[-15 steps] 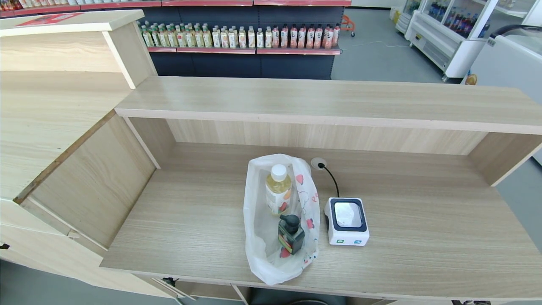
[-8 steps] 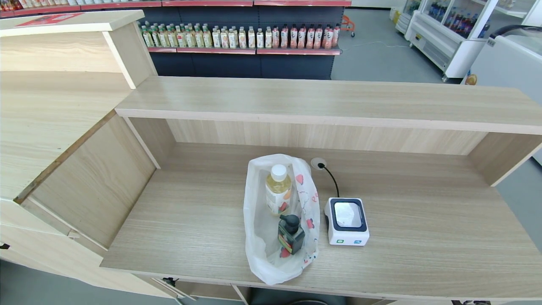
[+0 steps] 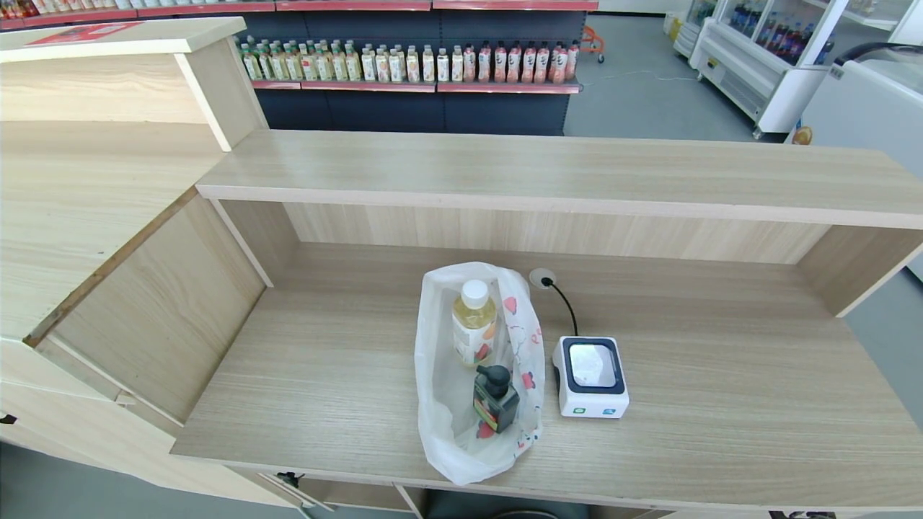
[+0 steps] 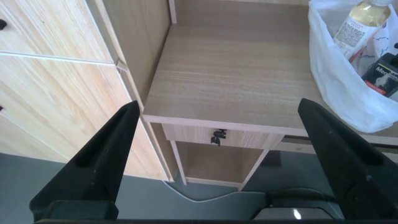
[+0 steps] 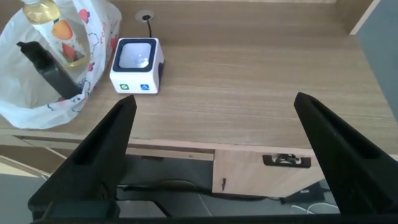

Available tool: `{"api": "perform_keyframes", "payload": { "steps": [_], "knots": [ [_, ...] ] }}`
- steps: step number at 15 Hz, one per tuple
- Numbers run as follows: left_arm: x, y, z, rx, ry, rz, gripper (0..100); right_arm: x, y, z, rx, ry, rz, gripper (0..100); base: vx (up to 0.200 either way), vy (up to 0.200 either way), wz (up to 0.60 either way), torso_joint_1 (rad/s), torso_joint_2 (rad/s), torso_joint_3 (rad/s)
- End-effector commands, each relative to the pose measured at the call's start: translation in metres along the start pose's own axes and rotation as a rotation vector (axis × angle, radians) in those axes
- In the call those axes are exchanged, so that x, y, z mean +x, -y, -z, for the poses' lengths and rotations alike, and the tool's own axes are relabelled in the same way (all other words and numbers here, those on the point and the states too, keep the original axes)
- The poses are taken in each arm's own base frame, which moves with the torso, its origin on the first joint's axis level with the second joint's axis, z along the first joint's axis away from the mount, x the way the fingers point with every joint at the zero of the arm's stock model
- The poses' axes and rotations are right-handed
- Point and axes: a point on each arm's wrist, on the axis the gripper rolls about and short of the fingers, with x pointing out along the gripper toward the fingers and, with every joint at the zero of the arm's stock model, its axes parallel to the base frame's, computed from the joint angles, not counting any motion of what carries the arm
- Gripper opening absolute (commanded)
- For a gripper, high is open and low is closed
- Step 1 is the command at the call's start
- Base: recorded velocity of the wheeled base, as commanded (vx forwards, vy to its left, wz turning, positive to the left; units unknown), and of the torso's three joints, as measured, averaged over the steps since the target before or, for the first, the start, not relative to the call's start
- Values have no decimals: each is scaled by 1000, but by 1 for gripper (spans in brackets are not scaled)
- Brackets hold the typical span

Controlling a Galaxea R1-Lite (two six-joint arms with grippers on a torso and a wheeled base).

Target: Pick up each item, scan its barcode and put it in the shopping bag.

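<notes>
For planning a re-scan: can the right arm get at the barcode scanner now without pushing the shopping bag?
Probably yes. The barcode scanner stands on bare counter beside the shopping bag, on the right gripper's side; its open fingers point that way with nothing between.

From the head camera I am looking steeply down on the counter [image 3: 721, 404], shopping bag [image 3: 436, 418] at frame centre. Both wrist cameras are looking from lower, sharing that bag.
</notes>
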Motion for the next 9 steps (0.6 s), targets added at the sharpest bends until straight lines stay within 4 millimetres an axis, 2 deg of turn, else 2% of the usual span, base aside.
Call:
{"api": "perform_keyframes", "payload": {
  "steps": [1,6,9],
  "knots": [
    [0,0,0,0,0,0,100,0,0,0,5,-1,-1,100,0,0,0,0,0,0],
    [0,0,0,-1,0,0,100,0,0,0,6,1,1,100,0,0,0,0,0,0],
    [0,0,0,2,0,0,100,0,0,0,6,1,1,100,0,-200,0,-1,1,1]
  ]
}}
